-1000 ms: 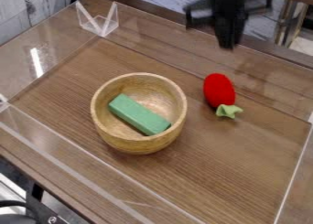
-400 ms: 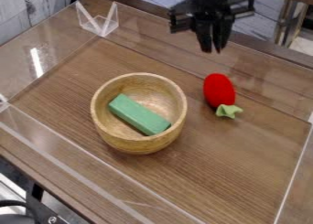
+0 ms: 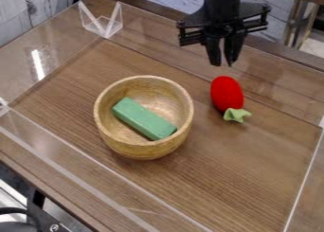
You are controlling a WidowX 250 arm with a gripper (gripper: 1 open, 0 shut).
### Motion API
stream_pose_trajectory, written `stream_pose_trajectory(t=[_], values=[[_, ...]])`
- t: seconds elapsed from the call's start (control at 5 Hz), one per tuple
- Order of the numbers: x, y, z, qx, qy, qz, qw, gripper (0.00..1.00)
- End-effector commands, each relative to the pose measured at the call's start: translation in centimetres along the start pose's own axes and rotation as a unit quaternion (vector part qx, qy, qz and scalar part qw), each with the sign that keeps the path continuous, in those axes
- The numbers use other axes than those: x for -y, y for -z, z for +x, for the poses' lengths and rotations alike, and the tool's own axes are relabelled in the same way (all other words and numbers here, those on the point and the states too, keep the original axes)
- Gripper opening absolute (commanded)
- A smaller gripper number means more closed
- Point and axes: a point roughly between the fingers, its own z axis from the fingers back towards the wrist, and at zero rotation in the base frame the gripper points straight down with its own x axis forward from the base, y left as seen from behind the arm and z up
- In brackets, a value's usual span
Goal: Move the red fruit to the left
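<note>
The red fruit (image 3: 226, 91), a small strawberry toy with its pale green cap pointing toward me, lies on the wooden table to the right of the wooden bowl (image 3: 117, 137). My gripper (image 3: 225, 60) hangs above and just behind the fruit, not touching it. Its dark fingers (image 3: 214, 54) point straight down. A narrow gap shows between them and nothing is in it.
A green rectangular block (image 3: 143, 118) lies inside the bowl. Clear acrylic walls (image 3: 38, 56) ring the table, with a low front pane (image 3: 76, 155). A small clear folded stand (image 3: 101, 20) sits at the back left corner.
The gripper has come down and slightly forward toward the fruit, and its fingers now show a slim gap. Fruit, bowl and block have not moved.
</note>
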Motion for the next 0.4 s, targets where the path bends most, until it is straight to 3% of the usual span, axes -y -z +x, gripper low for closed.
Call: stream_pose_trajectory(t=[0.0,0.2], values=[[0.05,-1.98,1.05,0.018,0.02,-0.031,0.9992,0.0],[-0.27,-2.03,1.08,0.01,0.042,-0.04,0.9983,0.0]])
